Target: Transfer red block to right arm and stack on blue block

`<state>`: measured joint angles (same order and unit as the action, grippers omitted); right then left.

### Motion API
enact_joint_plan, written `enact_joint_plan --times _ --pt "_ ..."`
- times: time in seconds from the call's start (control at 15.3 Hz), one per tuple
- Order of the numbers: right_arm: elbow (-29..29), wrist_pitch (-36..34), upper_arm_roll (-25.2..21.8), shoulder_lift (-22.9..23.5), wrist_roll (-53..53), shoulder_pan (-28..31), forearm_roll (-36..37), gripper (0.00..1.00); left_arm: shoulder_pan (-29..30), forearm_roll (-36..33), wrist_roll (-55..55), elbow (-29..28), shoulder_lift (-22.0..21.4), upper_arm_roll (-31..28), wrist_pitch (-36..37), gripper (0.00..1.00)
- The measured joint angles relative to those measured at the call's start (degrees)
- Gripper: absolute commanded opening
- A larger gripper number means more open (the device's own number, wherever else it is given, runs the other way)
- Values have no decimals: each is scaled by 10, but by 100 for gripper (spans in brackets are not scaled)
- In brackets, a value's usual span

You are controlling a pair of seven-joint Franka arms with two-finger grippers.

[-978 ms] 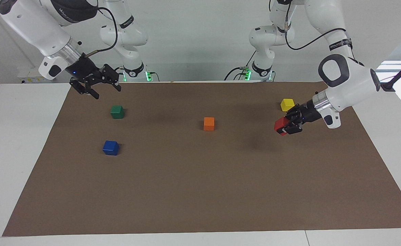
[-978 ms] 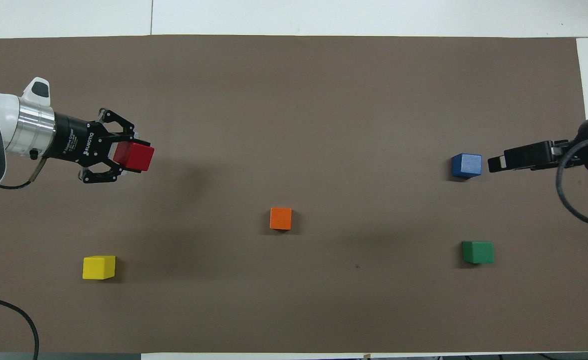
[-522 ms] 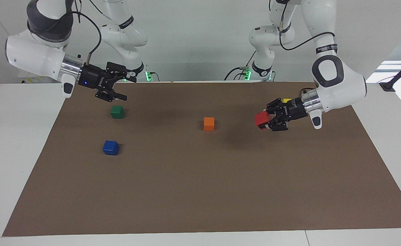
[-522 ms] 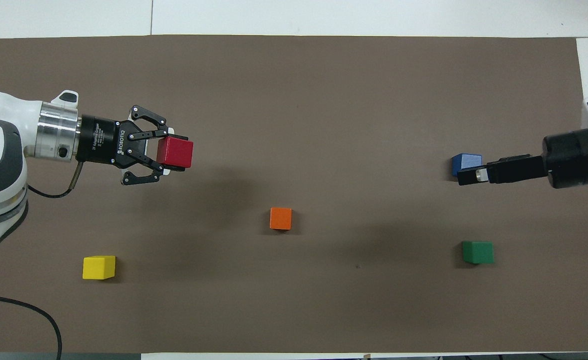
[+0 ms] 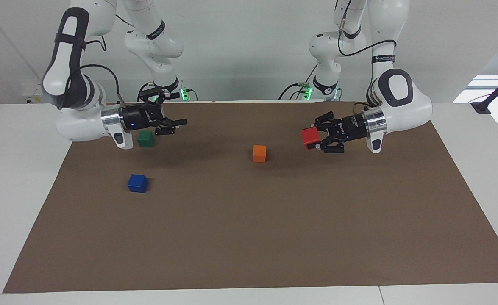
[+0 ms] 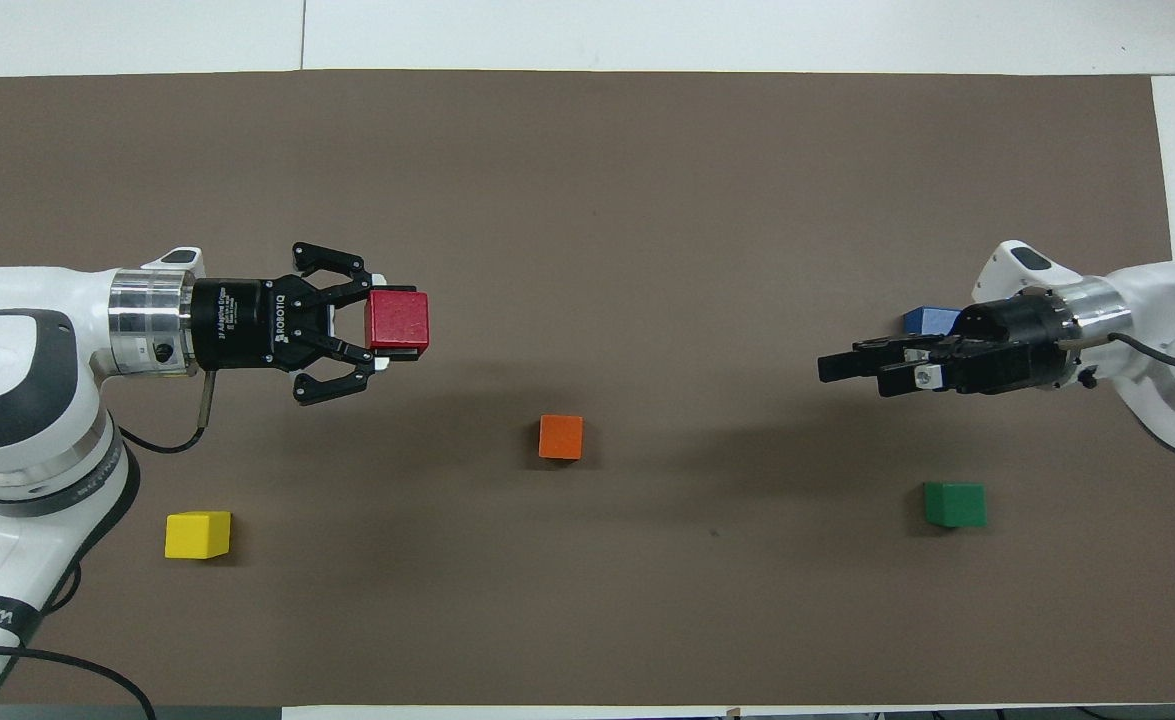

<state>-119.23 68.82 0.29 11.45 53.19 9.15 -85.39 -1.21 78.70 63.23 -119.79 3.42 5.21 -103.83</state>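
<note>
Both arms have swung in toward the middle. The left gripper (image 5: 314, 140) squeezes the red block (image 5: 310, 137) up in the air, near the orange block (image 5: 259, 153). The right gripper (image 5: 180, 125) comes over with fingers wide open. The hand-over looks close. The blue block (image 5: 137, 183) waits on the mat (image 5: 249, 237).

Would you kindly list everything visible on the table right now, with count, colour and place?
red block: one, red, held in the air by the left claw.
blue block: one, blue, on the mat at the right arm's end.
green block: one, green, nearer the robots than the blue block.
orange block: one, orange, mid-mat.
yellow block: one, yellow, left arm's end.
mat: one, brown, covering the table.
left claw: shut on the red block.
right claw: open, raised beside the green block.
</note>
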Motion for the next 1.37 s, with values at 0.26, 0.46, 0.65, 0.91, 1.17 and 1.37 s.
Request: enact_joint_plan --times 0.26,0.46,0.65,0.91,1.17,1.37 --pt "1 -48 2 69 24 -30 -90 100 -49 60 0 -3 -3 2 -31 0" --pt "1 -50 2 90 24 -56 -115 100 -78 69 0 -3 -5 2 -57 0" --pt "1 -47 2 98 0 -67 -116 100 -129 73 0 -3 -23 2 -114 0" --pt "-4 -20 2 100 -18 -79 -126 100 -220 74 25 -6 -61 3 -246 0" --pt "-17 2 2 101 -32 -95 -132 100 -300 75 44 -12 -68 5 -353 0" --pt "-25 2 2 105 -32 -104 -135 100 -328 98 45 -20 -67 4 -395 0"
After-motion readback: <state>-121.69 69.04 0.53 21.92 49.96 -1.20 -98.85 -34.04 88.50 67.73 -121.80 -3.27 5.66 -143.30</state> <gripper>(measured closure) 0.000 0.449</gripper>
